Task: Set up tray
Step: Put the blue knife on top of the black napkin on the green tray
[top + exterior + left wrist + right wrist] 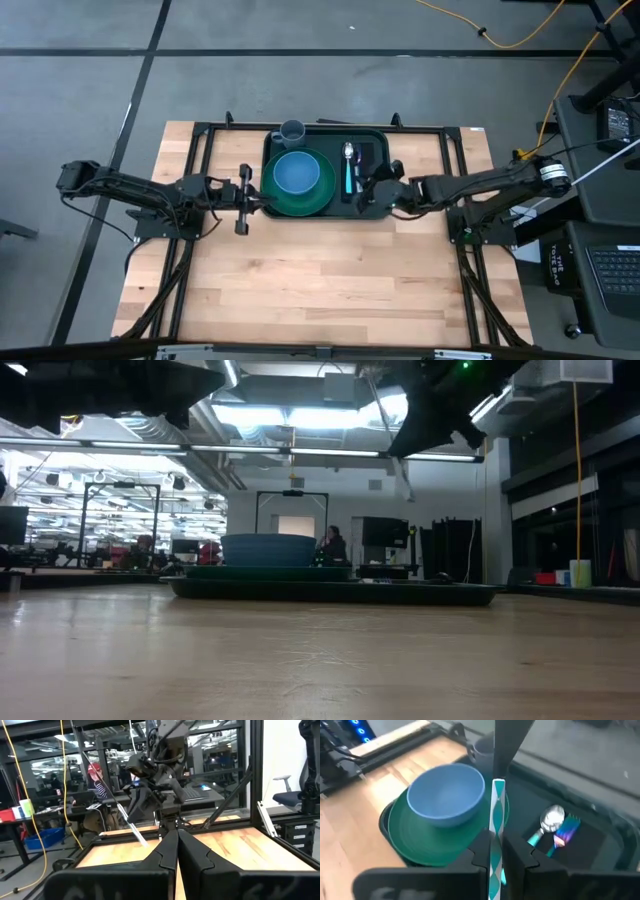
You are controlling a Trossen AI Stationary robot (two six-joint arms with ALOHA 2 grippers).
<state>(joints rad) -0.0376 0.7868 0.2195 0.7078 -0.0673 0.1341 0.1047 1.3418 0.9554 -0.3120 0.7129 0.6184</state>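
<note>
Tray sits at the far edge of the tabletop, about mid-width. On it: green plate w/ blue bowl on top, grey cup in the far-left corner, spoon and another utensil in the right part.

I've got the right hand over the tray's right part, well above it, fingers clamped on a teal-and-white striped utensil, blade up. I reckon this is the cutlery-placing step. Next move as I see it: lower it beside the spoon, keep it clear of the plate rim, then let go.

Left hand is off the tray's left edge, over bare wood, fingers pressed together on nothing.

Room beyond: a person at a desk, well apart from the rig.
</note>
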